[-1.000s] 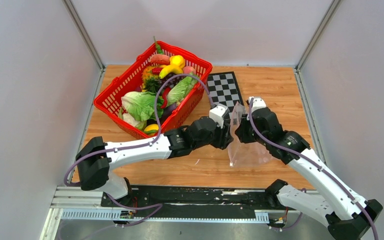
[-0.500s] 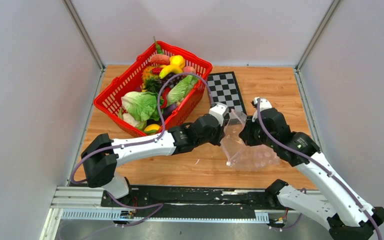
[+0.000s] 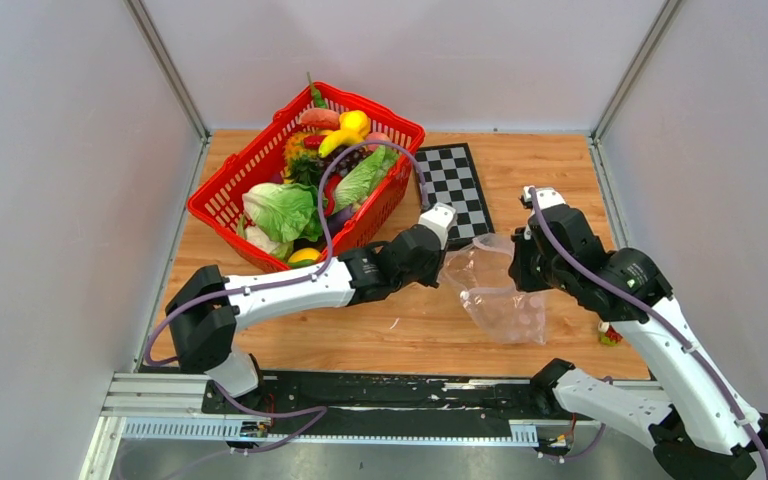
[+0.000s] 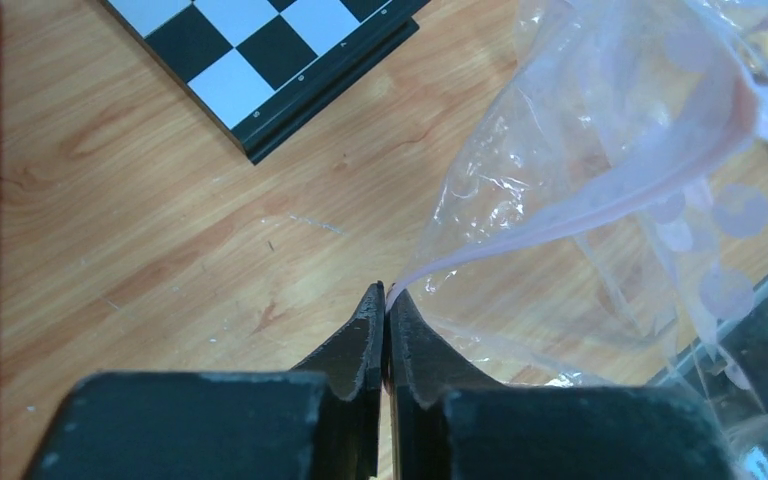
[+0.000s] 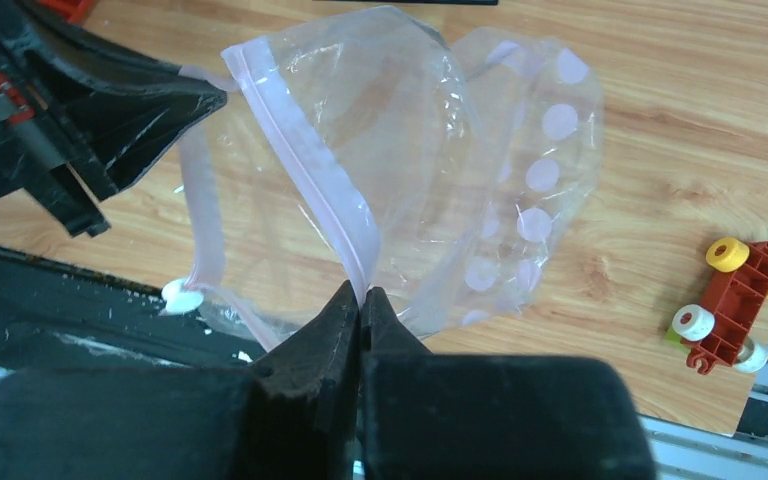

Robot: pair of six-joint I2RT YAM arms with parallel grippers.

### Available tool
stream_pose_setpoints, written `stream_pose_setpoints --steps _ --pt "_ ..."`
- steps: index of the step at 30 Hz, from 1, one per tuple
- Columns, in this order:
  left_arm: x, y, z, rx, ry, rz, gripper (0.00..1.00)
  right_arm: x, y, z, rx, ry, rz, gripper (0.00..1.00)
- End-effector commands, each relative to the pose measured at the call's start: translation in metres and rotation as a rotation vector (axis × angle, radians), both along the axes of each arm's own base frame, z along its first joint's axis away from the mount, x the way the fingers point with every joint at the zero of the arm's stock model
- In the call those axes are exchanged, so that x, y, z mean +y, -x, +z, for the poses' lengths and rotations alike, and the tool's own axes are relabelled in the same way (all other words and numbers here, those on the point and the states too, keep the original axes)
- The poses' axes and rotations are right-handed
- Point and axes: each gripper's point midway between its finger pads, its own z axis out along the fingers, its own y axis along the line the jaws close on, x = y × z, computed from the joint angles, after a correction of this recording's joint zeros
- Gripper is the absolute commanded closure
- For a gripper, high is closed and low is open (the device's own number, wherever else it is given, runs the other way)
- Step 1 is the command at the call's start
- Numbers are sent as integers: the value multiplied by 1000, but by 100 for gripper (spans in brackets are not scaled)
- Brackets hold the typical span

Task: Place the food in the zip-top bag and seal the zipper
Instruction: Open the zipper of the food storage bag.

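Zip-top bag (image 3: 500, 300) ctr-right of frame above worktop (image 3: 560, 170), mouth spread open. L tool (image 4: 385, 300) pinched tight on zipper (image 5: 305, 170); R tool (image 5: 362, 295) likewise, opposite lip. Food (image 3: 282, 208) in red basket (image 3: 365, 222), upper left.

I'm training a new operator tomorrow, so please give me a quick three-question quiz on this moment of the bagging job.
1. True or false: the clear dotted plastic zip-top bag already holds food.
2. Its pale pink zipper strip is pinched by: A the left gripper only; B the right gripper only; C both.
3. Fill in: the toy vegetables lie in the ___ mesh basket.
Key: 1 false; 2 C; 3 red.
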Motion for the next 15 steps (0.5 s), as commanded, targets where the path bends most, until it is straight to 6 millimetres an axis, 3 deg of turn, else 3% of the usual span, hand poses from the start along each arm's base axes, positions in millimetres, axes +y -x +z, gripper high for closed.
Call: stream_pose_setpoints --steps 1,2,6,11,15 --pt "-5 -9 18 -39 13 -17 79 -2 -18 1 -90 -33 -90 100" --pt "-9 -7 23 -43 26 -44 69 4 -23 -2 -101 -65 -103 100" --pt "-18 -2 47 -58 64 -113 45 26 -40 -12 -139 -184 -128 100" --pt "-18 7 72 -62 110 -174 29 37 -51 -17 -161 -253 -157 100" --pt "-12 12 91 -80 123 -196 24 41 -56 -18 -169 -259 -154 100"
